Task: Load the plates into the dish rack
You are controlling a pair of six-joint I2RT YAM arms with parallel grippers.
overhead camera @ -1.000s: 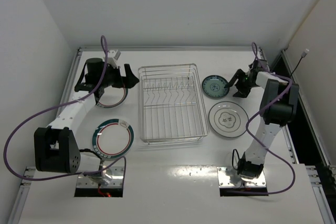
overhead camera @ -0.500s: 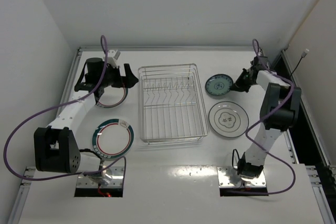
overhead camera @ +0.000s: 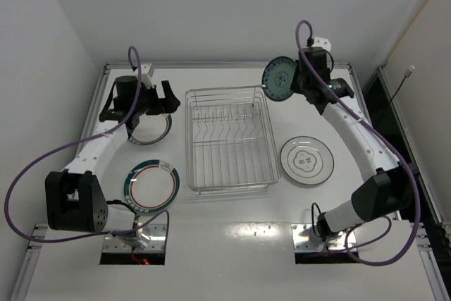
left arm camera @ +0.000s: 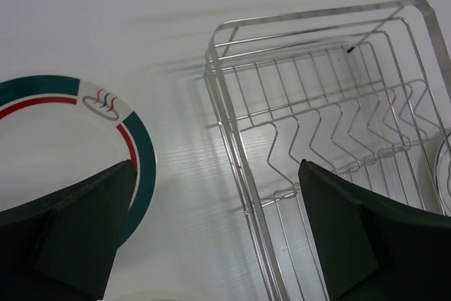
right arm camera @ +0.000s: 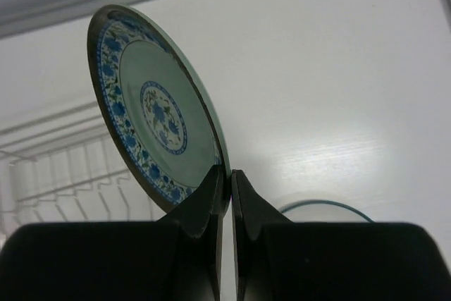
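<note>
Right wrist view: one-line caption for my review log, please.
Right gripper pinches the small teal patterned plate by its rim, holding it on edge, dish rack blurred behind.

You have bright, even overhead light on the white surface (overhead camera: 232, 244), with soft glare patches by its near edge. The dish rack (left arm camera: 224, 111) casts faint streaked shadows. Up close, your right hand reads dark and blurred; the teal plate (right arm camera: 158, 128) is sharp.

our right gripper (right arm camera: 227, 174) swung up and inward, teal plate (overhead camera: 280, 80) lifted with it, now on edge by the dish rack (overhead camera: 229, 91) far corner
</note>
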